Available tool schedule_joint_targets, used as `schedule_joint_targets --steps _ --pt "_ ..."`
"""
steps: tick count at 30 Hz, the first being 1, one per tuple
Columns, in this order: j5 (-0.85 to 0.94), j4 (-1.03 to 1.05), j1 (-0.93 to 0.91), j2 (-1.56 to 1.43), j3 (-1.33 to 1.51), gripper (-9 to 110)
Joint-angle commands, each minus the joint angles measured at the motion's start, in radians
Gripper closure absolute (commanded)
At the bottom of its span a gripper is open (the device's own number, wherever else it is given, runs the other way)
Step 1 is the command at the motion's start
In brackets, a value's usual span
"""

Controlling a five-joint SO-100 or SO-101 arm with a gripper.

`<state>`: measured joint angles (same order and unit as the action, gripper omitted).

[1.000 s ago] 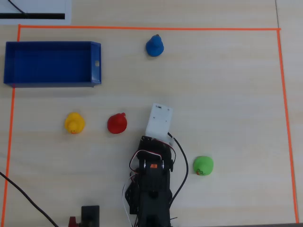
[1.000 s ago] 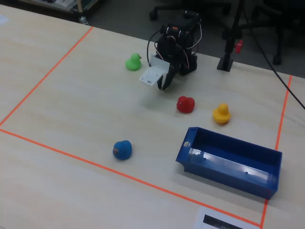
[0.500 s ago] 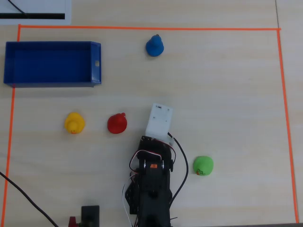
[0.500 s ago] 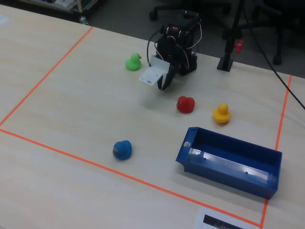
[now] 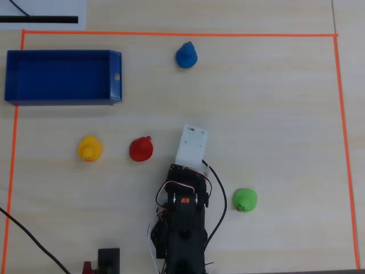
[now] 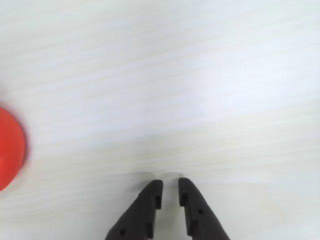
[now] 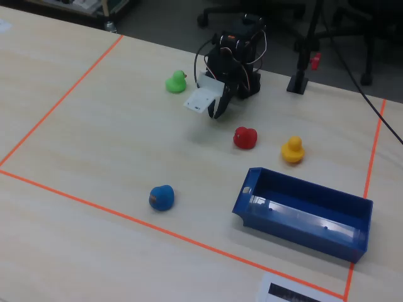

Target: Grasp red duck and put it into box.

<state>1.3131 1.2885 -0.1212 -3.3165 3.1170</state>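
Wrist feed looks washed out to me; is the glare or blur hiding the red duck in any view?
Wrist view: table overexposed, red duck soft-edged and cut by the left frame edge, gripper sharp. Overhead view: even light, duck crisp. Fixed view: duck clear, glare streaks inside the box.

The arm is mostly black, with a white boxy housing near its wrist, looping black, white and red cables, and a matte black two-fingered pincer.
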Motion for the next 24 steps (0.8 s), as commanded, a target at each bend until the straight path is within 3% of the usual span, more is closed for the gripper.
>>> schedule_joint_targets --steps 1,24 --pt "-0.008 0.021 -0.005 0.006 -0.006 101" --pt "0.0 0.021 0.0 0.006 -0.006 101"
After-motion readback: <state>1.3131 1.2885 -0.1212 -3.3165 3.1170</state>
